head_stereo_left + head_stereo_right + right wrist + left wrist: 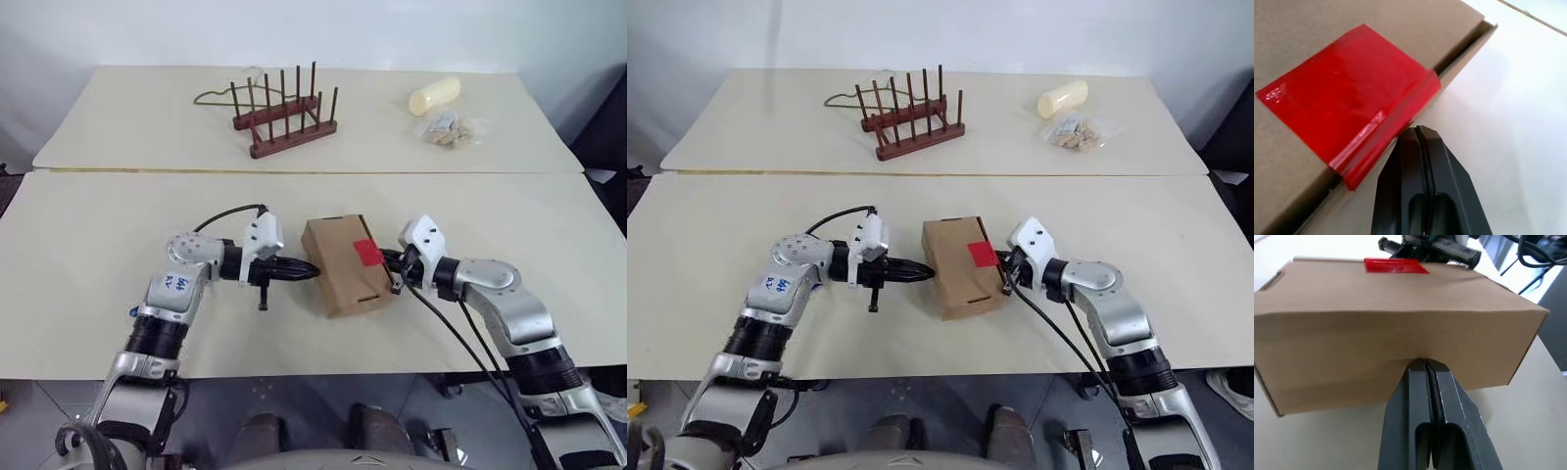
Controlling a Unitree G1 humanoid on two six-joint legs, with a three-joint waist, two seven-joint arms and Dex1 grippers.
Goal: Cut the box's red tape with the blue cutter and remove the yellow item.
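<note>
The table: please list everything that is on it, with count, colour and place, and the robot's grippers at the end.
Table: two cream surfaces, near and far.
Box: one, brown cardboard, closed, near table, centre, between both grippers.
Red tape: one patch, on the box's lid edge, the right gripper's side.
Wooden rack: one, dark red-brown with pegs, far table, left of centre.
Cylinder: one, pale cream, far table, right.
Clear bag: one, beige pieces inside, in front of the cylinder.
Left gripper: black fingers shut, tips at the box's side.
Right gripper: black fingers shut, tips by the tape.
</note>
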